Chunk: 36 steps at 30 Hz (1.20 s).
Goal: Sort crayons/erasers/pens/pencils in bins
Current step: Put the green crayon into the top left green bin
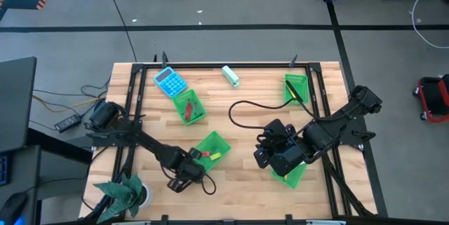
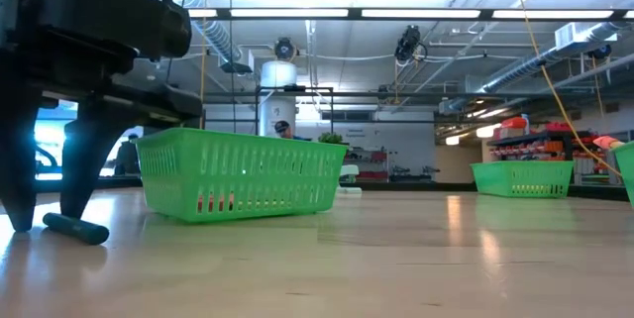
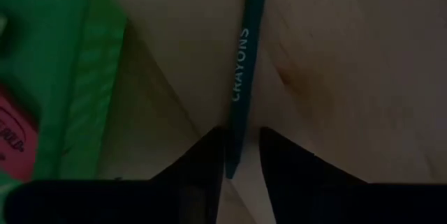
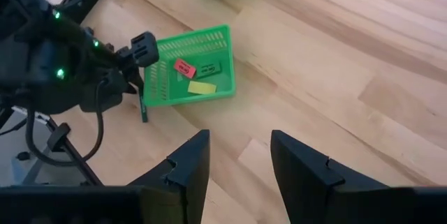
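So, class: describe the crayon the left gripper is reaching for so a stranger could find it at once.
Start at the green bin holding the erasers, near the table's front edge. Just beside it, on bare wood, lies a dark teal crayon, one end between the fingers of the left gripper. It alone lies outside a bin and reads CRAYONS along its side.

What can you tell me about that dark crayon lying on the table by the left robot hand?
The crayon is a thin teal-dark stick with the word CRAYONS printed in pale letters along its paper wrap. It lies flat on the bare wooden table, just outside the wall of a green bin that holds erasers. The left tool is down over one end, a dark finger on each side; whether they already pinch it is unclear. In the low view it rests on the wood beside those fingers.
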Available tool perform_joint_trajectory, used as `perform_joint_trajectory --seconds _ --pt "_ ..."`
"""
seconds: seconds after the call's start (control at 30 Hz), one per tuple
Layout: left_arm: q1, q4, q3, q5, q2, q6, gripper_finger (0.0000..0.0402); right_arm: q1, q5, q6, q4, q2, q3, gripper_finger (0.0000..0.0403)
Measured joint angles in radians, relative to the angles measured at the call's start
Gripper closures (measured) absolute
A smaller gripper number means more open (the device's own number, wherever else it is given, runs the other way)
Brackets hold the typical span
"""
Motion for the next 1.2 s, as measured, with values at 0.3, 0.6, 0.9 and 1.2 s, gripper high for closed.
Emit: perform_joint_trajectory --seconds 0.3,0.6,0.9,1.2 --pt "-0.012 -0.018 0.018 -0.053 0.005 -0.092 0.0324 0.0 0.01 0.001 -0.008 0.0 0.0 0.0245" --pt "-0.036 -0.074 0.11 -0.019 0.014 -0.15 0.0378 0.0 0.063 0.001 -0.038 0.0 0.0 0.0245" --pt "-0.062 -0.127 0.194 -0.028 0.012 -0.22 0.037 0.001 0.07 0.022 -0.043 -0.001 0.0 0.0245" --pt "-0.053 -0.256 0.353 -0.06 -0.025 -0.209 0.0381 0.024 0.07 0.053 -0.041 -0.001 0.0 0.0245"
